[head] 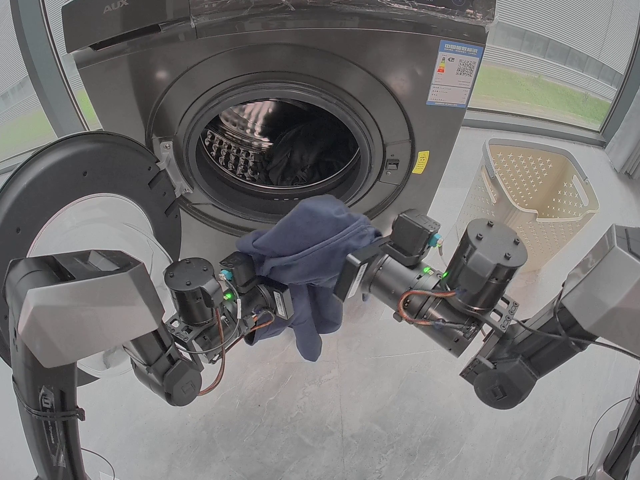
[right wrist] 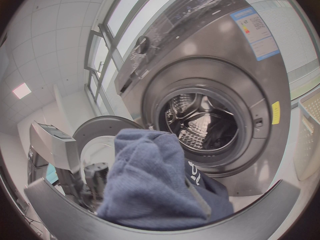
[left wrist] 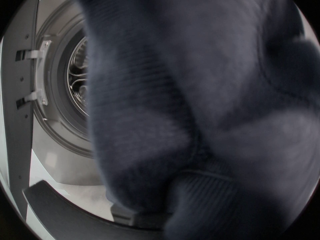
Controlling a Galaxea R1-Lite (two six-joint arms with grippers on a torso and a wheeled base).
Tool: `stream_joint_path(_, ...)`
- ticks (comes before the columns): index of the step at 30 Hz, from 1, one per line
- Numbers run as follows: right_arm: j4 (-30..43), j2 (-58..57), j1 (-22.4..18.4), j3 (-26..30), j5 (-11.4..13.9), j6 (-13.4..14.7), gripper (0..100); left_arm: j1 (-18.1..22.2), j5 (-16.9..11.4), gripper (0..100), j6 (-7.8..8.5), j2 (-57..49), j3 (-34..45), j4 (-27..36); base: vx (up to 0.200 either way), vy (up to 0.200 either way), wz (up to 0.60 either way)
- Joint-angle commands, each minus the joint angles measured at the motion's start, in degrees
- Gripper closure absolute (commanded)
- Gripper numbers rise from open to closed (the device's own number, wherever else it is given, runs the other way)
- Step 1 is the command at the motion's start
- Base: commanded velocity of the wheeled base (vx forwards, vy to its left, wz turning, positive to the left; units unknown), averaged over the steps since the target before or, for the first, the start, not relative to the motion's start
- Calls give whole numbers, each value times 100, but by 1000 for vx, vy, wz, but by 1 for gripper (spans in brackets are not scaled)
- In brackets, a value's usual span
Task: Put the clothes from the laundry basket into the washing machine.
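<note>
A blue garment (head: 307, 248) hangs bunched in the air just below the open mouth of the grey washing machine (head: 413, 101). My right gripper (head: 352, 269) comes in from the right and is shut on the garment, its tip buried in the cloth. My left gripper (head: 275, 301) is against the garment's left side, with cloth draped over it and a tail hanging down. The garment (left wrist: 200, 100) covers most of the left wrist view, and the garment (right wrist: 150, 184) sits bunched before the drum in the right wrist view. Dark clothes (head: 313, 151) lie inside the drum. The cream laundry basket (head: 533, 195) stands to the right.
The round washer door (head: 87, 188) is swung wide open on the left, close behind my left arm. Grey tiled floor (head: 373, 408) lies in front of the machine. Large windows stand behind the machine and the basket.
</note>
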Motion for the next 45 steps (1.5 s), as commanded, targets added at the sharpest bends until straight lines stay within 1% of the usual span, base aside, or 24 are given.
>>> stream_joint_path(1,181,-151,-570,185,-36,-36,100,30,14,100,-120,-717,386,-3,0,0,0)
stream_joint_path(2,181,-125,-649,203,-36,-45,100,3,14,100,-111,-910,509,-3,0,0,0)
stream_joint_path(5,181,-90,-667,212,-36,-53,100,-85,23,100,-111,-1209,720,-3,0,0,0)
stream_joint_path(6,181,51,-667,203,-36,-53,100,-199,41,100,-111,-1560,949,5,0,0,0)
stream_joint_path(11,102,350,-500,203,-27,-62,100,-471,287,100,-120,-2246,1379,5,0,0,0)
stream_joint_path(17,58,455,-192,176,-10,-62,100,-515,410,100,-146,-2351,1450,-3,0,0,0)
stream_joint_path(19,-4,455,-166,194,8,-71,100,-515,419,100,-146,-2342,1441,-3,0,0,0)
stream_joint_path(20,-48,446,-139,203,17,-62,0,-515,419,100,-146,-2351,1432,-3,0,0,0)
stream_joint_path(25,-100,376,-34,343,34,-45,0,-489,419,100,-164,-2378,1414,-3,0,0,0)
stream_joint_path(26,-109,104,124,1073,131,-88,0,-454,428,100,-261,-2527,1485,-3,0,0,0)
stream_joint_path(27,-118,25,177,1266,175,-88,0,-454,428,100,-287,-2589,1529,-3,0,0,0)
stream_joint_path(28,-162,-169,300,1732,333,-132,0,-445,454,100,-375,-2800,1713,-3,0,0,0)
stream_joint_path(29,-162,-186,309,1776,351,-141,0,-445,454,100,-393,-2826,1731,-3,0,0,0)
stream_joint_path(30,-329,-389,370,2259,509,-212,0,-436,454,100,-498,-3081,1933,5,0,0,0)
stream_joint_path(31,-513,-476,379,2602,606,-247,0,-419,445,100,-595,-3248,2021,14,0,0,0)
stream_joint_path(33,-777,-529,370,3050,729,-212,0,-304,471,100,-621,-3371,2082,5,0,0,0)
stream_joint_path(35,-830,-547,318,3411,720,-150,0,-234,463,100,-621,-3424,2117,14,0,0,0)
stream_joint_path(36,-830,-556,300,3472,720,-150,0,-234,463,100,-612,-3424,2117,14,0,0,0)
stream_joint_path(37,-830,-705,195,3771,729,-106,0,-225,436,100,-603,-3397,2188,5,0,0,0)
stream_joint_path(40,-830,-933,-7,3798,702,17,0,-217,410,100,-586,-3344,2258,5,0,0,0)
stream_joint_path(41,-830,-977,-34,3780,693,17,0,-217,410,100,-586,-3327,2258,5,0,0,0)
stream_joint_path(43,-830,-1118,-183,3754,535,26,0,-217,401,100,-586,-3318,2276,5,0,0,0)
stream_joint_path(45,-812,-1224,-385,3710,192,122,0,-225,392,100,-542,-3318,2311,5,0,0,0)
